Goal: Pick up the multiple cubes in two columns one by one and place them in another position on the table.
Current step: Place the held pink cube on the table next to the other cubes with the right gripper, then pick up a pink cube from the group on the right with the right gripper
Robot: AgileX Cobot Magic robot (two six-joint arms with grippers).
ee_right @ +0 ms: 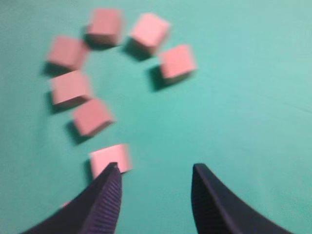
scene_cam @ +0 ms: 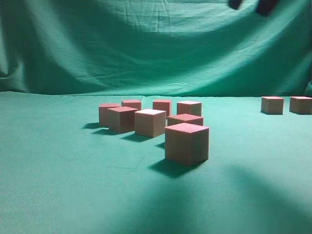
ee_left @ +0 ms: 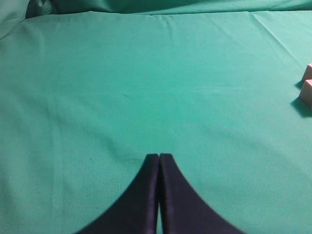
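Note:
Several reddish-topped cubes (scene_cam: 150,122) stand clustered mid-table (scene_cam: 58,185), the nearest cube (scene_cam: 186,143) in front. Two more cubes (scene_cam: 272,105) sit apart at the far right. My right gripper (scene_cam: 251,5) shows only as dark fingertips at the top edge, high above the table. In the blurred right wrist view that gripper (ee_right: 155,168) is open and empty over bare cloth, with a cube (ee_right: 111,157) just past its left fingertip (ee_right: 109,185) and several cubes (ee_right: 73,87) in an arc beyond. My left gripper (ee_left: 159,156) is shut on nothing above the cloth, and two cubes (ee_left: 307,91) peek in at the right edge.
A wrinkled green backdrop curtain (scene_cam: 146,44) hangs behind the table. Bare cloth stretches in front of and to the left of the cluster, and between the cluster and the two right-hand cubes.

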